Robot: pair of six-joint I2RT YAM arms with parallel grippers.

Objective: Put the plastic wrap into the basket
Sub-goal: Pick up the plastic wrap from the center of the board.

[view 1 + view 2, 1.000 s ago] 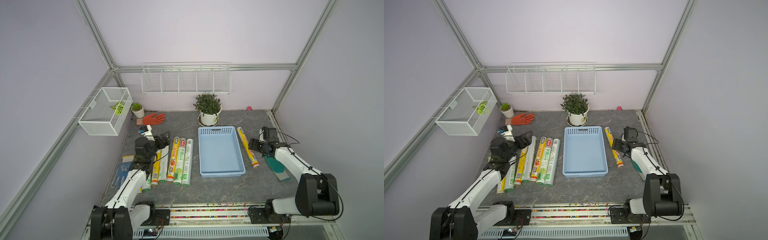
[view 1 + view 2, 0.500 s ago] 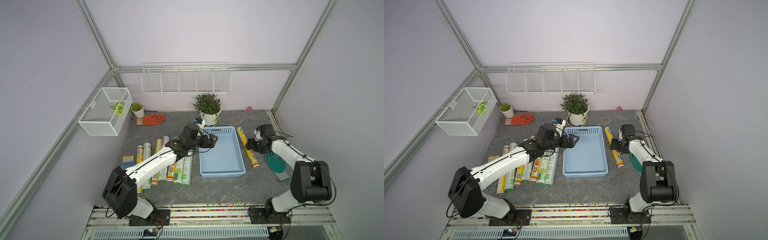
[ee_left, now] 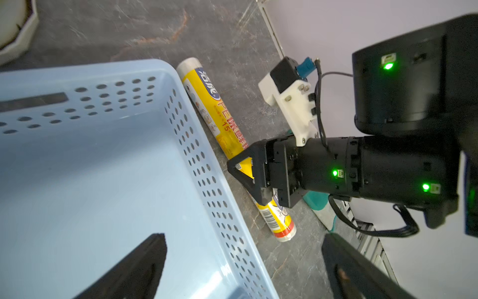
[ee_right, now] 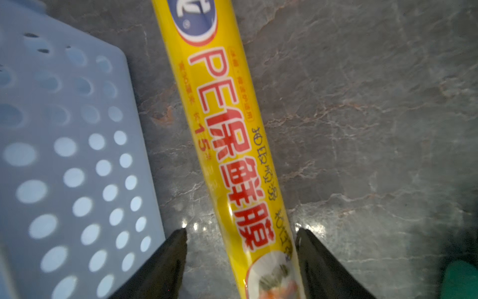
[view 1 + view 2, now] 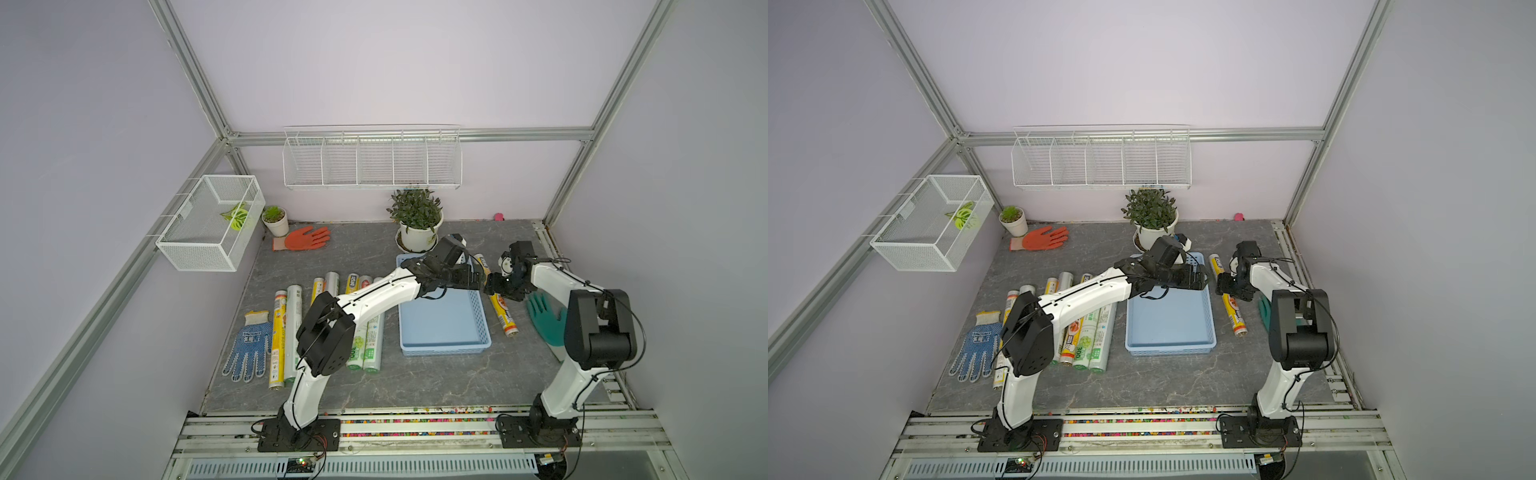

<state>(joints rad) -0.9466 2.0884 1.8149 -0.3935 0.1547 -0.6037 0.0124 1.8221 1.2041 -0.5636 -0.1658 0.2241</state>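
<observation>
the yellow printed plastic wrap roll [image 5: 504, 312] [image 5: 1236, 316] lies flat on the grey stone-pattern counter [image 5: 374, 386], right of centre in both top views. its long axis runs from upper frame to lower frame, with the lower end drifting slightly right. the end with the blue logo points to the upper frame and the barcode end to the lower frame. it sits just beside the right long wall of the light blue perforated plastic basket [image 5: 444, 348] [image 5: 1171, 350], nearly parallel to it, with a narrow strip of counter between them.

the right hand [image 4: 240, 233] straddles this roll about midway along, one black finger [image 4: 168, 259] on the basket side and the other on the far side. the fingers stand part spread. counter shows between the basket-side finger and the roll, while the other fingertip is at the roll's edge, and i cannot tell whether it touches. the roll rests on the counter.

the left hand [image 3: 243, 238] [image 5: 478, 279] hangs over the basket's upper right corner, fingers spread wide, holding nothing.

the other wrap rolls [image 5: 294, 324] lie in a row left of the basket, long axes also running upper to lower frame, partly hidden by the left arm. a green glove [image 5: 544, 316] lies right of the yellow roll.
</observation>
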